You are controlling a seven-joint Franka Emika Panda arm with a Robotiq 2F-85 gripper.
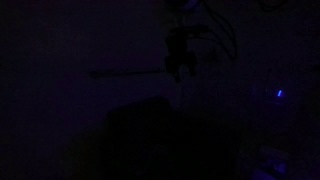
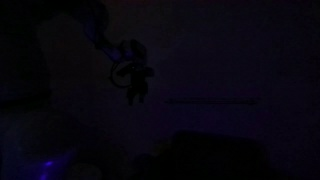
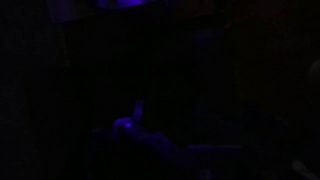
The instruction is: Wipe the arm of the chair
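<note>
Nearly everything is lost in darkness, and only a few faint shapes can be told. In an exterior view, a dim bluish glow (image 2: 48,165) sits at the near left edge. Above it the robot arm (image 2: 95,25) comes down from the upper left as a faint outline, and the gripper (image 2: 131,82) hangs at its end in mid-air, left of centre. Its jaws stand spread wide apart, though the silhouette is too murky to show whether anything lies between them. Further right a thin dark horizontal line (image 2: 210,101) runs across the far background. Below it, at the near right, a dark bulk (image 2: 220,155) rises from the bottom edge; this may be the chair, but neither its outline nor its arm can be picked out. In an exterior view that shows the scene otherwise, the horizontal line (image 1: 130,72) lies at the left and the dark bulk (image 1: 150,140) fills the near middle. The gripper (image 1: 186,55) shows as a vague outline above and a little right of that bulk, apart from it, and a small bright blue light (image 1: 280,94) glows well off to the right. In the wrist view a blue sheen (image 3: 125,4) touches the top edge left of centre. A small bluish spot (image 3: 124,125) sits lower, on a faint pale shape that cannot be identified; the fingers cannot be made out there.
</note>
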